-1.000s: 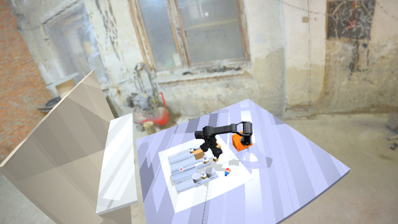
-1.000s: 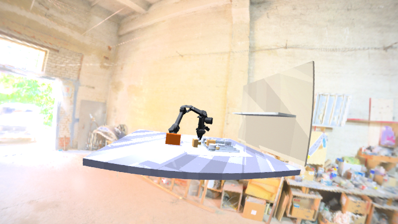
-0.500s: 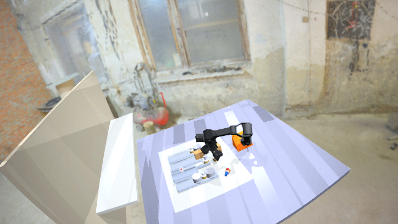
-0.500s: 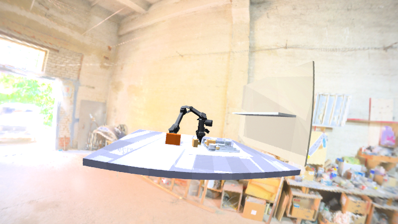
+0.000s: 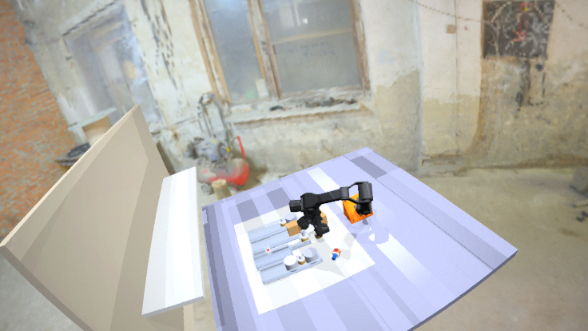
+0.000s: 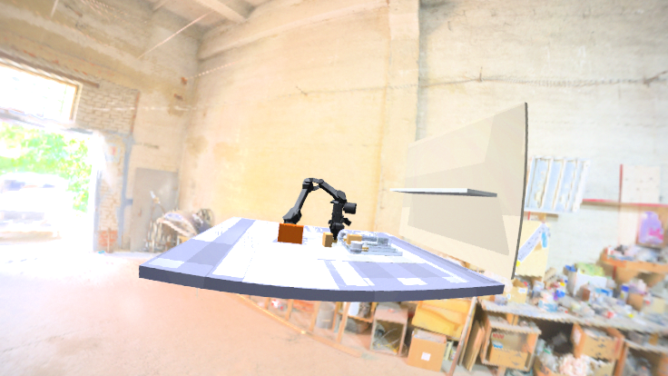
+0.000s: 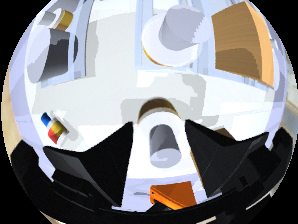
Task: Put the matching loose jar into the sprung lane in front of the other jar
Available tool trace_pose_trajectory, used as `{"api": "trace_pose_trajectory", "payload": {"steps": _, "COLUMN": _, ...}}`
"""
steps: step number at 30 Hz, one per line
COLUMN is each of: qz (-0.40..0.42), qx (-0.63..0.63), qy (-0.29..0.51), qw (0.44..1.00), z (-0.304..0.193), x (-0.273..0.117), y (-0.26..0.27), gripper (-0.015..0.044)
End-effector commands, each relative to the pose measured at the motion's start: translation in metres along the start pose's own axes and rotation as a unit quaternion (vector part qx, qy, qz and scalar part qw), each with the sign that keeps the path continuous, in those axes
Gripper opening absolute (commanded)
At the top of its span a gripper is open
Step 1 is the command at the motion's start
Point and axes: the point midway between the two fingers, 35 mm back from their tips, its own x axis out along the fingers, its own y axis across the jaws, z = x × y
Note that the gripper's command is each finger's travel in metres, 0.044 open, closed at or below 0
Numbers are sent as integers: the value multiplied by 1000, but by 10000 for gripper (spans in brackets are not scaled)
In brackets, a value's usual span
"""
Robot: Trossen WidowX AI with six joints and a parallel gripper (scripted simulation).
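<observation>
The loose jar [image 5: 318, 236] [image 7: 165, 145], white with a gold band and a grey knob, stands in front of the lanes. My gripper [image 7: 158, 124] [image 6: 335, 238] points down around it, fingers partly closed and still open, one on each side. The wrist view shows only narrow gaps beside the jar; the top and exterior views are too small to show contact. A similar jar [image 5: 303, 237] [image 7: 152, 42], white with a gold band and grey knob, stands near the front of a middle lane. A small white piece with a red mark [image 5: 268, 249] lies in line behind it. The pusher plate is not clear.
A wooden block [image 5: 292, 228] [image 7: 237, 42] sits in the neighbouring lane; another [image 5: 323, 217] [image 6: 327, 240] stands close beside the arm. Grey-white cylinders [image 5: 290, 261] [image 5: 310, 254] stand in an outer lane. A red, yellow and blue object [image 5: 336, 253] [image 7: 54, 129] lies in front of the lanes.
</observation>
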Motion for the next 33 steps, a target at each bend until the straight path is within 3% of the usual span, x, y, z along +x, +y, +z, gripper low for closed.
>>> {"api": "trace_pose_trajectory", "payload": {"steps": 1, "qz": 1, "qx": 2, "qy": -1, "qw": 1000, "z": 0, "x": 0, "y": 0, "gripper": 171}}
{"api": "trace_pose_trajectory", "payload": {"steps": 6, "qz": 1, "qx": 2, "qy": -1, "qw": 1000, "z": 0, "x": 0, "y": 0, "gripper": 138}}
{"api": "trace_pose_trajectory", "payload": {"steps": 12, "qz": 0, "qx": 2, "qy": -1, "qw": 1000, "z": 5, "x": -15, "y": -1, "gripper": 0}}
{"api": "trace_pose_trajectory", "payload": {"steps": 33, "qz": 0, "qx": 2, "qy": 0, "qw": 1000, "z": 12, "x": -105, "y": 1, "gripper": 0}}
